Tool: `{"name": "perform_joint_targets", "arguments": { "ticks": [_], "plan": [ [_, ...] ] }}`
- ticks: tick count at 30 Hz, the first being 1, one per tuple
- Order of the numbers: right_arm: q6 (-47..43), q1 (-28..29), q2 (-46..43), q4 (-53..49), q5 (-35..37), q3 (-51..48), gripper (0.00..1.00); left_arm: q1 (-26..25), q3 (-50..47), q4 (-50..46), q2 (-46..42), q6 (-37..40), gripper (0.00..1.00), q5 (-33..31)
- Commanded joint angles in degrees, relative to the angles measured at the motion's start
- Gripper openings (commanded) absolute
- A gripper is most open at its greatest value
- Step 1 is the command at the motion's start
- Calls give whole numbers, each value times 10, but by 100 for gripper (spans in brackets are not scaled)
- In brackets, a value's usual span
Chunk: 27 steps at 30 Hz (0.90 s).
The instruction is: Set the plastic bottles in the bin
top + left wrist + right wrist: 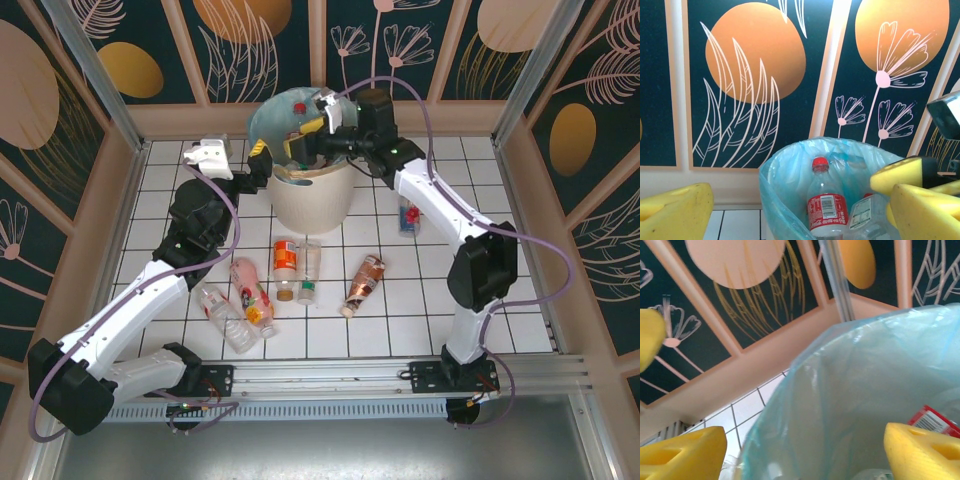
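Worktop [410, 325] in the overhead view is littered on the near side of both claws. The orange-label bottle [285, 262] and a clear bottle [309, 268] lie side by side, long axes running near-to-far. The brown-label bottle [363, 282] lies on a diagonal with its pale cap end pointing near-left. The pink-label bottle [250, 288] and a bare bottle [226, 318] lie parallel, slanted the other way. One red-label bottle [408, 213] sits just beside the right forearm, and I can't tell if it's standing. The left claw [262, 158] is at the left rim of the bin [310, 205], and the right claw [305, 135] hangs over the bin's mouth.

Left wrist cam: claw wide open, yellow fingers [670, 212] far apart, nothing in it. Straight ahead and below is the bagged bin. Inside it a red-label bottle [823, 200] stands upright, cap up, with a white-label bottle [863, 215] touching its right side. The right claw's pad [900, 175] pokes in just above the right-hand finger.

Right wrist cam: also wide open and empty, fingers [920, 450] at the bottom corners. The bag's inner wall is right in front, and a sliver of red label [935, 421] sits just above the right finger.
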Motion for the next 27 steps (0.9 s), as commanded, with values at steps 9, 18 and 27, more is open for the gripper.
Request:
{"name": "perform_joint_targets", "arguments": {
  "ticks": [9, 18, 27],
  "plan": [
    [38, -24, -165, 85, 190, -113, 70, 2, -9, 26, 4, 34, 93, 29],
    [119, -143, -224, -124, 320, -112, 66, -2, 8, 39, 7, 44, 86, 259],
    [110, -225, -158, -269, 365, -129, 83, -183, 43, -52, 54, 208, 83, 291]
  ]
}}
